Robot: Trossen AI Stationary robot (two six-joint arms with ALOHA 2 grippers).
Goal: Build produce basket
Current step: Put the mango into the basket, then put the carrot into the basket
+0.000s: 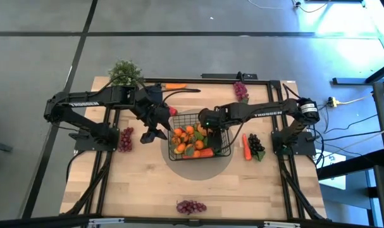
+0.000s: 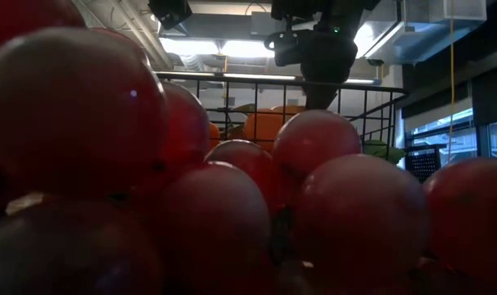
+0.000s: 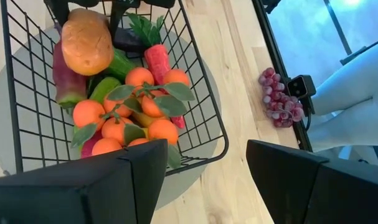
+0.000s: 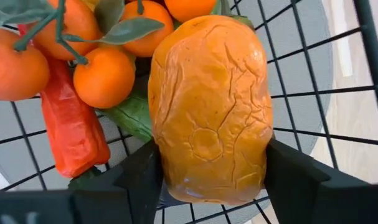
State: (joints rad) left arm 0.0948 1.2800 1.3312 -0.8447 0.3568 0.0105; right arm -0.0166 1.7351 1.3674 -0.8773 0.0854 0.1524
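Note:
The black wire basket [image 1: 212,149] stands on a round grey mat at the table's middle. It holds oranges with green leaves [image 3: 136,106], a carrot [image 3: 157,62], a cucumber [image 3: 116,65] and a dark red piece [image 3: 63,81]. My right gripper [image 4: 207,186] reaches down into the basket and is shut on a wrinkled orange-brown potato [image 4: 207,106]. To the left of the basket, my left gripper [image 3: 207,155] hovers above its rim, open and empty. My right gripper pinches the potato's two long sides [image 4: 160,165] between its two fingers, near one end. The fingers slant steeply down from above. The potato [image 3: 87,40] sits inside the basket over the cucumber; whether it rests on the produce below, I cannot tell.
Loose on the table lie red grapes at the left [image 1: 125,138], near edge [image 1: 190,206] and far side [image 1: 241,90], a carrot [image 1: 176,86] at the far edge, a red piece [image 1: 247,147] and dark grapes [image 1: 257,145] right of the basket. A potted plant [image 1: 125,73] stands far left.

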